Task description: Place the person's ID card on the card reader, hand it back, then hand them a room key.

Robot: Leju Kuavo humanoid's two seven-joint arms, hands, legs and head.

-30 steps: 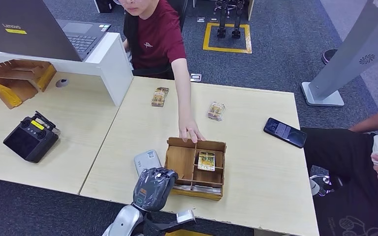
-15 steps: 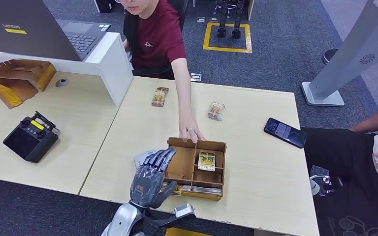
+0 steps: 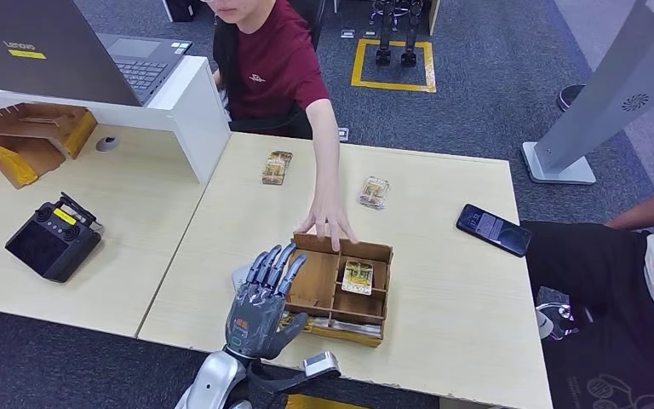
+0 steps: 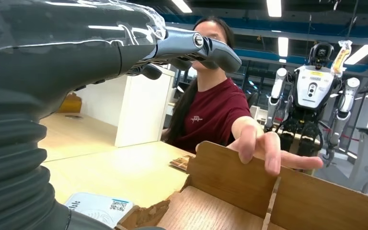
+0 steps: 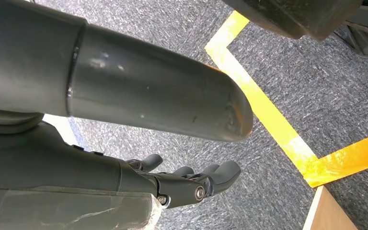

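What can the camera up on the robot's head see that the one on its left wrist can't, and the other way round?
Head view alone: the whole layout from above, with the black phone, the black controller, the laptop and the card lying in a compartment of the wooden box.

Left wrist view alone: a low look across the table at another robot standing behind the person, under ceiling lights.

Both: the left hand with fingers apart, the person's hand on the box's far wall, and the white card reader beside the box.
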